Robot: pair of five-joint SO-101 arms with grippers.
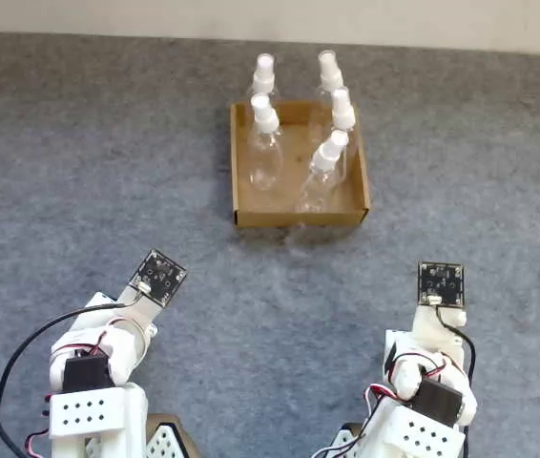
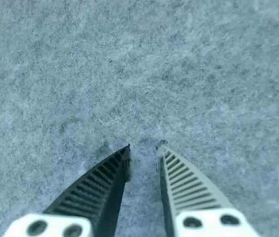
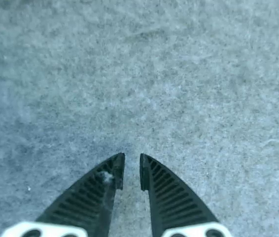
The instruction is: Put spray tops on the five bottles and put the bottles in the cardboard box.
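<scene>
The grey tabletop [image 1: 79, 172] carries the cardboard box [image 1: 299, 218] at the far middle. All five bottles [image 1: 263, 157] appear to be in it, each with a white spray top [image 1: 264, 113] on. One at the near right leans, and two stand at the far wall. The task looks finished, so the best step is to keep both arms parked near, well clear of the box, and not nudge the leaning bottle. The left gripper [image 2: 143, 148] and right gripper [image 3: 132, 157] point at bare tabletop, the left jaws slightly open, the right almost pressed together, and holding nothing.
</scene>
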